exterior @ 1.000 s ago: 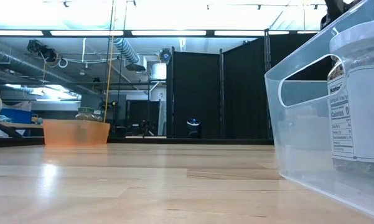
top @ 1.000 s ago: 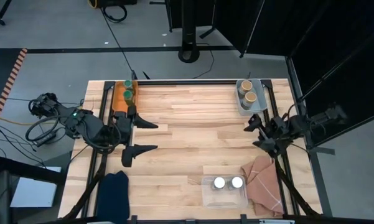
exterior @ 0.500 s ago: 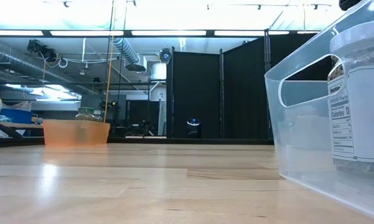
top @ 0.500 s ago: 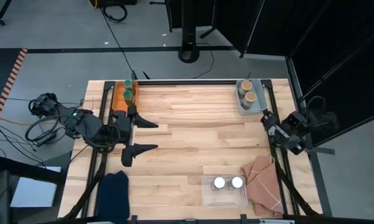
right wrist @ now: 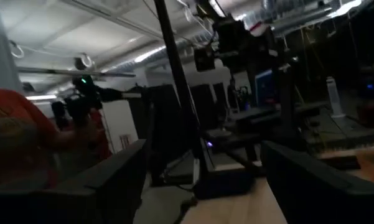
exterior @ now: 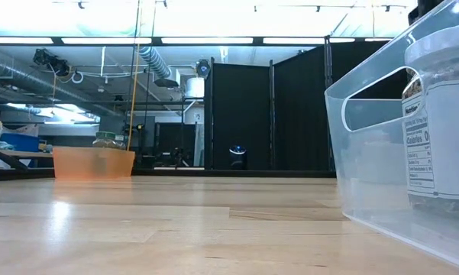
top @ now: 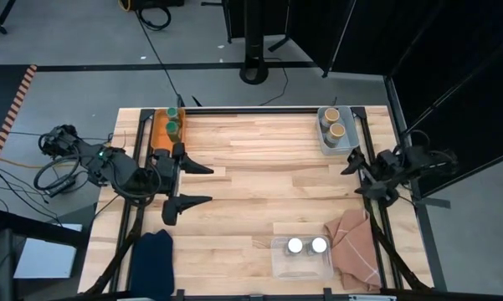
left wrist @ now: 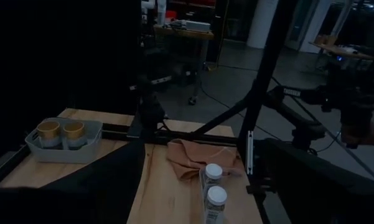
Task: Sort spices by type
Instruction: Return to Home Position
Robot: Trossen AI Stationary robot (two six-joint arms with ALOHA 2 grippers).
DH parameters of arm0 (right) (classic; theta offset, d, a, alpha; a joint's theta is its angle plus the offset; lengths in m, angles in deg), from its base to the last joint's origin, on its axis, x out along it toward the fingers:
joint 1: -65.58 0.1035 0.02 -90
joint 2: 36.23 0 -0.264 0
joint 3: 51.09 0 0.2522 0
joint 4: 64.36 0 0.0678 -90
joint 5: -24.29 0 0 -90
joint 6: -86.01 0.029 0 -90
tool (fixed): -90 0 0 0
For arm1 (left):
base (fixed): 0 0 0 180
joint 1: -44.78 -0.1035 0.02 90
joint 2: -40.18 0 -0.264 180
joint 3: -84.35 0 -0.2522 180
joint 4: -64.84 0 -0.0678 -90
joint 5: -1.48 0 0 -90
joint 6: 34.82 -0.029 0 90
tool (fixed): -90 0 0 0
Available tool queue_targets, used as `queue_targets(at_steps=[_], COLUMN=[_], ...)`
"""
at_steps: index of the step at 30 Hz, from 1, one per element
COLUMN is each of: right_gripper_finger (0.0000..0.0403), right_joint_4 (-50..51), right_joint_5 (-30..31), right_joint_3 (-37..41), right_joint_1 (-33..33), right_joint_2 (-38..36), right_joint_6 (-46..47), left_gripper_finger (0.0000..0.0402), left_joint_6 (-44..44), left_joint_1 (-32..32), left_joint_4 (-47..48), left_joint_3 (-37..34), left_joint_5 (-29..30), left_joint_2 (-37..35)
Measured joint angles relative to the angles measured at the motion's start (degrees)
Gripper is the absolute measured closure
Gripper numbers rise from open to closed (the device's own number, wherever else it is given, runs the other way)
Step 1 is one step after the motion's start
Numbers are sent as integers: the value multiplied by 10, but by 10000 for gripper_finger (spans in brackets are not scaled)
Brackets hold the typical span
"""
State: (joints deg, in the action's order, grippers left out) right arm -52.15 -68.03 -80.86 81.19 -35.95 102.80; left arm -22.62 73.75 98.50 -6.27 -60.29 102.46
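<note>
Left gripper point(top: 194, 183): at 9 o'clock on the table point(top: 259, 167), fingers spread wide with nothing between them, in the same place it held a second ago. Orange bin point(top: 160, 139): 11 o'clock corner, holds both green-lid jars point(top: 171, 127), touching or nearly so, undisturbed. Transparent bin point(top: 301, 264): 5 o'clock edge, holds both white-lid jars point(top: 295, 245) side by side, undisturbed. Gray bin point(top: 329, 145): 1 o'clock corner, holds both tan-lid jars point(top: 338, 130), undisturbed. Right gripper point(top: 357, 176): at 3 o'clock, at the table's edge and well apart from every bin. This is the one item that changed: a second ago it reached a little farther in over the wood, half a second ago it was folded back tight against its arm, and now it has swung out again. Its fingers stand wide apart and carry nothing, and its own camera looks out into the room, not down at the wood. Assessment: each kind of jar sits in its own bin and none is left loose, so the sorting looks finished. Only the right arm's settling into rest appears outstanding.
</note>
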Motion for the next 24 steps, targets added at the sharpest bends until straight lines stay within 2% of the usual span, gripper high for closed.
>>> queue_targets(at_steps=[5,9,19,24], right_gripper_finger=[82,84,85,82], right_joint_4=[39,52,63,73], right_joint_5=[2,-10,-149,-170], right_joint_3=[21,26,36,52], right_joint_1=[0,0,-1,-9], right_joint_2=[0,-1,0,0], right_joint_6=[-3,3,-5,-6], left_gripper_finger=[69,69,69,69], left_joint_6=[-7,-36,-46,-55], left_joint_1=[0,0,-1,-17], left_joint_4=[-8,-91,-270,-343], left_joint_3=[-2,-44,-170,-215], left_joint_5=[2,-6,-30,-35], left_joint_2=[8,6,3,-2])
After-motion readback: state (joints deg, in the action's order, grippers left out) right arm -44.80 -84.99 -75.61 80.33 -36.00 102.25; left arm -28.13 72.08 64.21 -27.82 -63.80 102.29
